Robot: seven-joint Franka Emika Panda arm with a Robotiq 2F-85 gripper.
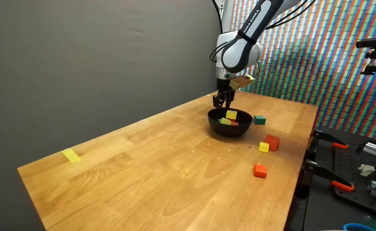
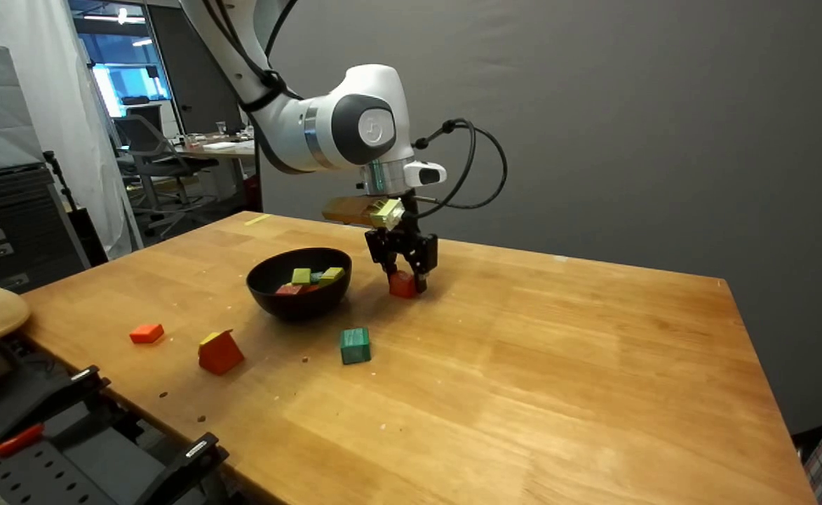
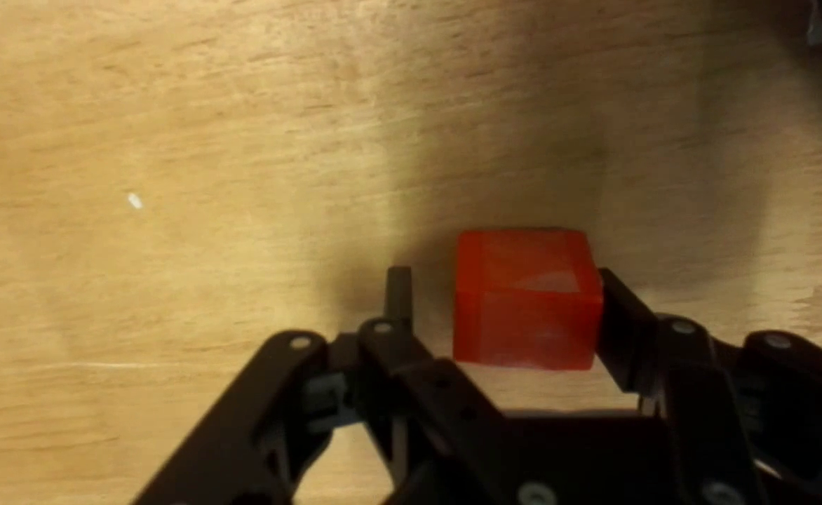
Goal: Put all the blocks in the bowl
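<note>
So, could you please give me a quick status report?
Gripper open. Red block between jaws, gap on one side. Block outside bowl. Nothing visibly blocking grasp.

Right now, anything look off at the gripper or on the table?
Mildly. In the wrist view the red block sits off-centre in the open gripper: touching or nearly touching the finger at picture right, a clear gap at the other. Pale flecks dot the tabletop; debris or wear, can't tell.
</note>
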